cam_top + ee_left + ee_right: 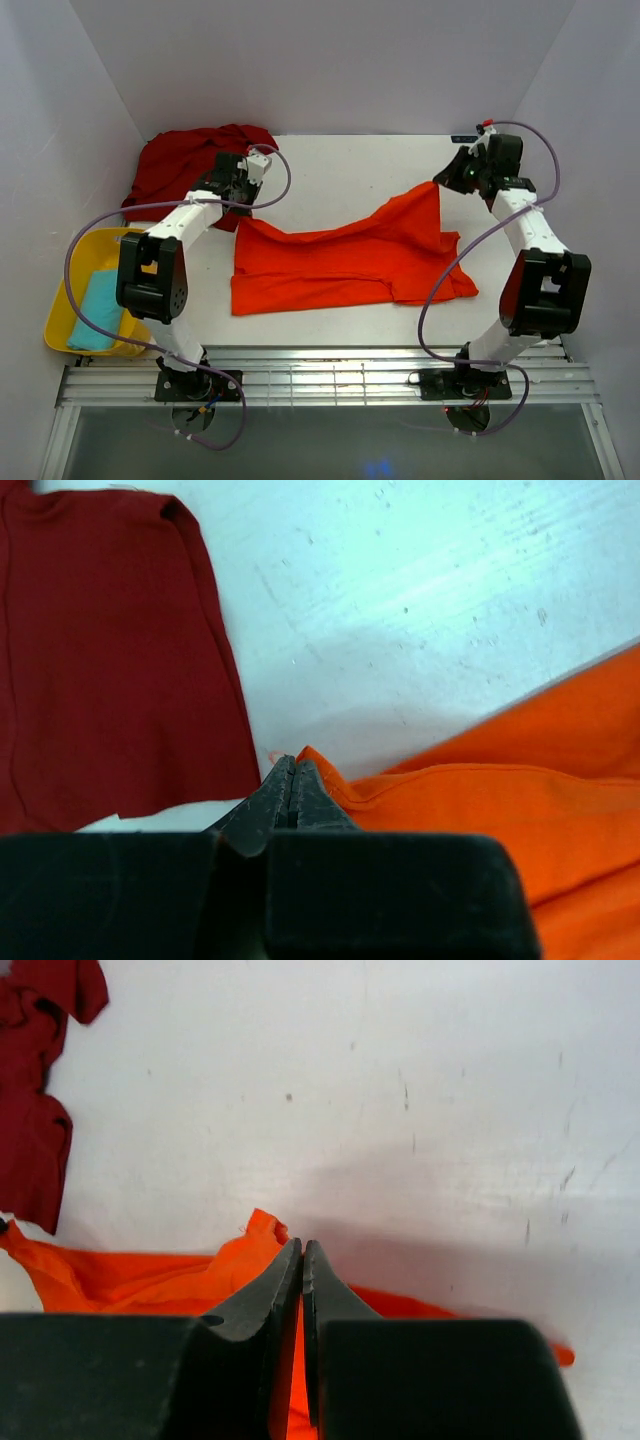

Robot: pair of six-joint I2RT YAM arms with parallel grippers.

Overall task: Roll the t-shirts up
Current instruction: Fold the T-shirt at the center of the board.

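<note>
Bright, even light (soft shadow near the right gripper (pixel 302 1248)).

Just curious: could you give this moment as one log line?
left gripper: shut on orange t-shirt corner | right gripper: shut on its edge | crimson t-shirt: heaped aside

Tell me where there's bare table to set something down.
Widest bare patch: the back middle of the table, bordered by the dark red shirt, the right gripper and the back edge of the orange shirt. A narrower strip runs between its front hem and the near edge. Crowded: the left side, with the left arm and yellow tub.
</note>
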